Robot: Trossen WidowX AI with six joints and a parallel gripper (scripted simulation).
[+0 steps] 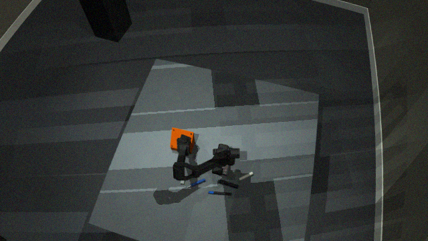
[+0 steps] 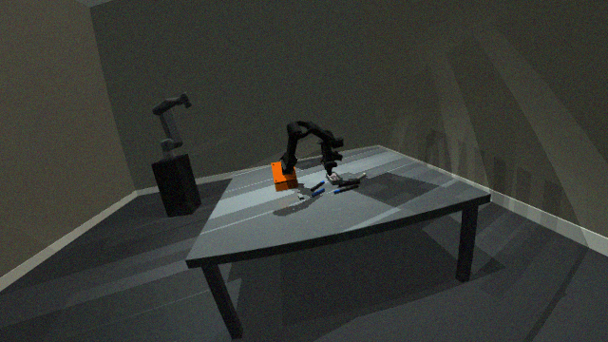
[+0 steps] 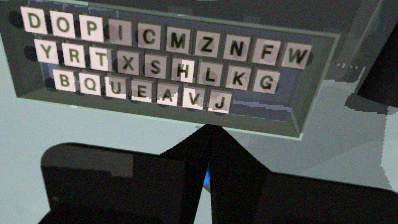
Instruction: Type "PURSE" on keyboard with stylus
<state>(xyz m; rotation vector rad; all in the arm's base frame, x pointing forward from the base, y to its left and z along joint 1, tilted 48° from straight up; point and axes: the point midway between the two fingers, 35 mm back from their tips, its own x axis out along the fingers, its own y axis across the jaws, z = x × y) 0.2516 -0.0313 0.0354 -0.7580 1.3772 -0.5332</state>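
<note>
The keyboard is a shallow tray of pale lettered keys. In the wrist view its P key is in the top row, R key and S key in the middle row, U key and E key in the bottom row. My gripper is shut, with nothing visible between its fingertips. The tips appear at the keyboard's near edge, just below J; their height is unclear. Several pen-like things lie on the desk; I cannot tell which is the stylus.
A blue pen, a black pen with a blue end, a thick black marker and a white-ended stick lie near the keyboard. A small white object lies by the arm. The arm's orange base block stands on the desk.
</note>
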